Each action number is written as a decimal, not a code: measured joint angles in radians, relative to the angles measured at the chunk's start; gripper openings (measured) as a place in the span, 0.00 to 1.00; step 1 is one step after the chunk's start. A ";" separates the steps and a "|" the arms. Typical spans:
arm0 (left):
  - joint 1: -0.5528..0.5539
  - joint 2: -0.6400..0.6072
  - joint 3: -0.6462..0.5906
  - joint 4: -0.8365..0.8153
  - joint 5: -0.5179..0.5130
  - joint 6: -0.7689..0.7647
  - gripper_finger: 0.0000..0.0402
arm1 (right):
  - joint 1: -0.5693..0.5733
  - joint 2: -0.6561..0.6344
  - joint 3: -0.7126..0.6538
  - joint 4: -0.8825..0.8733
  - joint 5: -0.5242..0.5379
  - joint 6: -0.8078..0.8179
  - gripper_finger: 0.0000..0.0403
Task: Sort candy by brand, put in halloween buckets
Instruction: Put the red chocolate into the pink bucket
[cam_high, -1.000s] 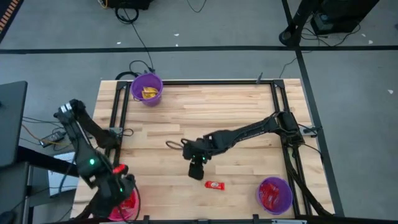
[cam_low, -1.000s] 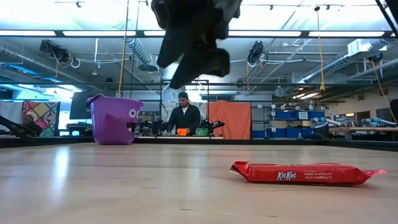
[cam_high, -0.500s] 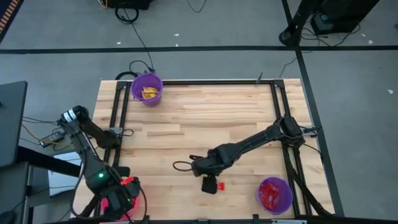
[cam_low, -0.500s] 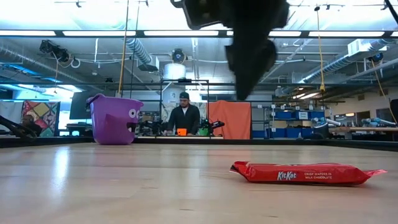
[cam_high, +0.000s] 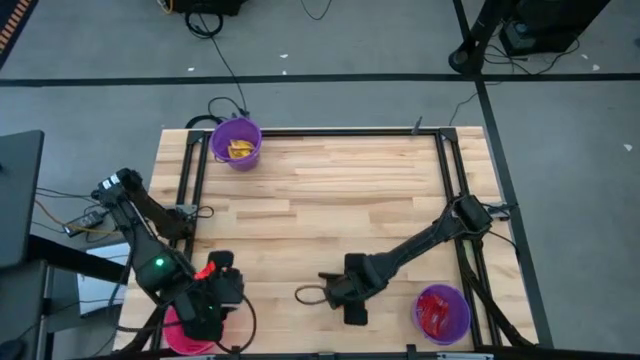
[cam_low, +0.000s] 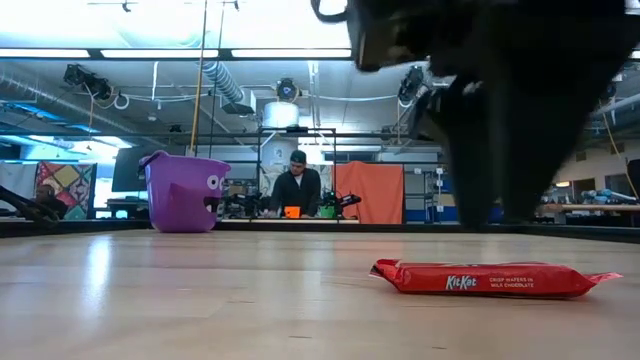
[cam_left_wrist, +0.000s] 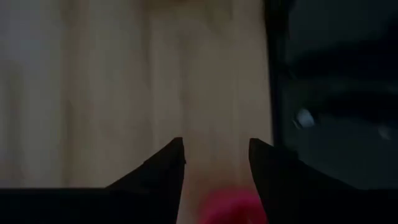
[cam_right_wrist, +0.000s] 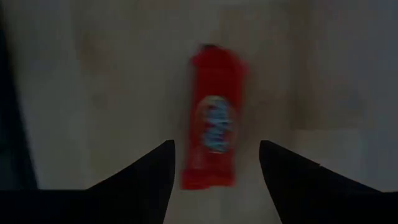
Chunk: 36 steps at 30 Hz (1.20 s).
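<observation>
the right gripper (cam_high: 354, 312) hangs low over the front part of the wooden bench (cam_high: 330, 190), its fingers (cam_right_wrist: 146, 180) spread wide with a red kit kat bar (cam_right_wrist: 212, 135) lying flat on the wood in the gap ahead of them, not touched. from above, the gripper covers that bar; in the low view the kit kat bar (cam_low: 495, 279) lies on the bench with the dark gripper (cam_low: 500, 130) looming over it, apart from it. just beside, toward the front right corner, a purple bucket (cam_high: 442, 312) holds red bars. a second purple bucket (cam_high: 237, 143) stands at the far left corner, well apart, with yellow packets inside; in the low view it shows a cartoon face (cam_low: 183, 191). the left gripper (cam_high: 212, 300) hovers at the front left corner just above the hot pink bucket (cam_high: 178, 333), fingers (cam_left_wrist: 163, 167) parted with nothing between them, a blur of pink below. a person (cam_low: 297, 186) stands in the room beyond the bench.
</observation>
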<state>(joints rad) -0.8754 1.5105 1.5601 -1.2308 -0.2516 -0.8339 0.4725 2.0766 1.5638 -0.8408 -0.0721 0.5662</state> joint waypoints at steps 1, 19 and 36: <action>0.006 0.000 0.018 -0.001 -0.048 0.020 0.46 | 0.012 0.000 -0.011 0.025 0.005 -0.014 0.60; 0.140 0.000 0.194 0.025 -0.440 0.150 0.46 | 0.067 -0.002 -0.148 0.113 0.295 0.128 0.50; 0.162 -0.081 0.185 -0.054 -0.327 0.211 0.46 | 0.044 0.001 0.045 0.137 0.240 0.199 0.04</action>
<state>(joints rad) -0.7136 1.4294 1.7447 -1.2845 -0.5788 -0.6233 0.5165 2.0776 1.6088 -0.7041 0.1676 0.7654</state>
